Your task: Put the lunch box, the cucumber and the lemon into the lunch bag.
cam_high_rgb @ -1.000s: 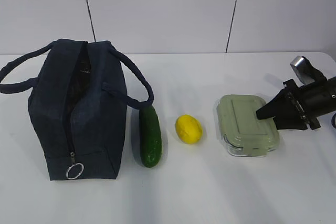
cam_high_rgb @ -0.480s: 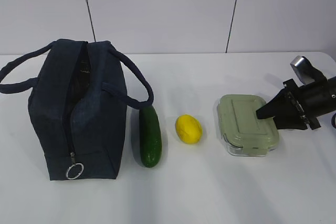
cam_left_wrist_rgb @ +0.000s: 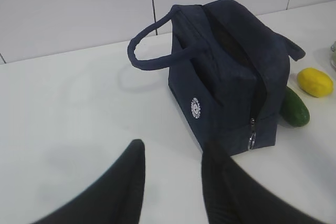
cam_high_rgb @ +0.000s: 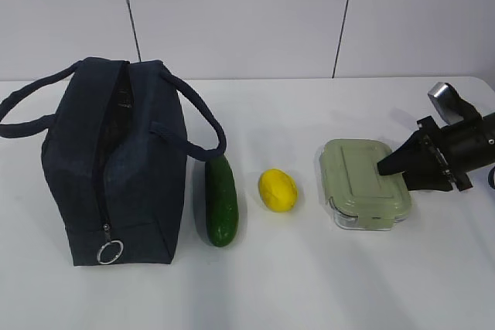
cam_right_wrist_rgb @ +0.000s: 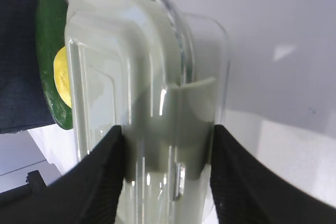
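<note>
The lunch bag (cam_high_rgb: 116, 164) stands upright at one end of the white counter (cam_high_rgb: 309, 284), its zipper run down so the top gapes, which suits dropping things in from above; its metal ring pull (cam_high_rgb: 110, 252) hangs low on the near end. Taking the bag as the landmark, the cucumber (cam_high_rgb: 221, 200) lies just beside its right flank, lengthwise and parallel to it, the lemon (cam_high_rgb: 278, 189) sits a little farther right, and the lunch box (cam_high_rgb: 363, 183) lies flat farthest from the bag, lid up. That row leaves each item free to be lifted singly, and the box, as the largest, looks like the sensible first load. The right end effector (cam_high_rgb: 390, 166) reaches in low from the far side of the box, arm nearly level with the counter, its fingers straddling the box's long side; the right wrist view shows one dark finger (cam_right_wrist_rgb: 102, 174) on each side of the lid and clear wall, apparently gripping it, though the box does not look lifted yet. The left end effector (cam_left_wrist_rgb: 170, 177) hovers on the bag's other side, well apart from it, angled down toward the emblem face, jaws parted and empty.
</note>
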`<action>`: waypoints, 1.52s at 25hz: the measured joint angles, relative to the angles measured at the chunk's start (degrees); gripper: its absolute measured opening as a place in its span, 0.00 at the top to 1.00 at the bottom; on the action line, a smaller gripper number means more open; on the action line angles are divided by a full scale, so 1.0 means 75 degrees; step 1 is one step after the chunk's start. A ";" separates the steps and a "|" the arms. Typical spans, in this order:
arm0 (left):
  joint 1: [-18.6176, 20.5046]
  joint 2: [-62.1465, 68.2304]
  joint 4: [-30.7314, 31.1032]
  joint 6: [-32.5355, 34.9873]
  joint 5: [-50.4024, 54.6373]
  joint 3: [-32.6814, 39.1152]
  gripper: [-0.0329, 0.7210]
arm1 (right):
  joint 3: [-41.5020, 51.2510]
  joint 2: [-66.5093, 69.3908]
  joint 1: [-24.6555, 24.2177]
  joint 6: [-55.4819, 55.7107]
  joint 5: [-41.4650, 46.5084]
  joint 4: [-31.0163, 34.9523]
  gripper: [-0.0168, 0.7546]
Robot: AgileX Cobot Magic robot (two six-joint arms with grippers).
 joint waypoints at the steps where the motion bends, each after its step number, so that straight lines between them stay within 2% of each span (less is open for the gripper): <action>1: 0.0000 0.0000 0.0000 0.0000 0.0000 0.0000 0.61 | 0.0000 0.0000 0.0000 0.0000 0.0000 0.0000 0.53; 38: 0.0000 0.0000 0.0000 0.0000 0.0000 0.0000 0.61 | 0.0029 -0.0314 0.0012 0.0549 -0.0228 -0.0059 0.53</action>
